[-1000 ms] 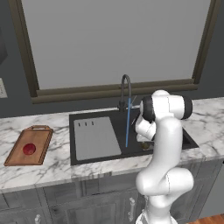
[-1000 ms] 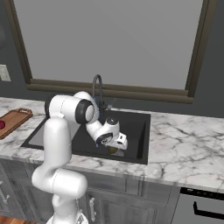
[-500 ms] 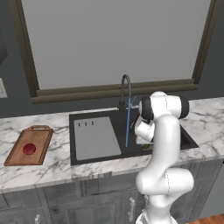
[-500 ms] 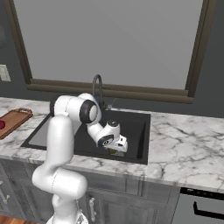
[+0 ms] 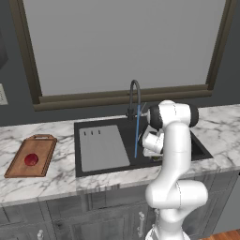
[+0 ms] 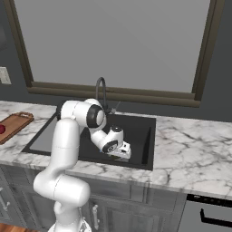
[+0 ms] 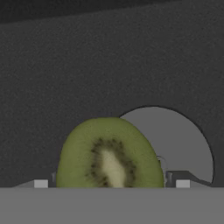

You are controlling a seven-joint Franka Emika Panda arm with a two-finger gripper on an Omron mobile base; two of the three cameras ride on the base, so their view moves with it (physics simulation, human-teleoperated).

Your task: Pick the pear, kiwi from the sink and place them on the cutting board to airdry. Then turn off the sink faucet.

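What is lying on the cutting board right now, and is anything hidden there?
The red pear rests on the cutting board, near its middle. Nothing else shows on the wood. In the right base view only the board's handle end shows, with the pear at the frame's edge.

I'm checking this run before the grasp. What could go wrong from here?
1. The kiwi lies beside the round drain; a nudge from the open claw might roll it away.
2. Water is running from the sink faucet, so the kiwi may be slippery.
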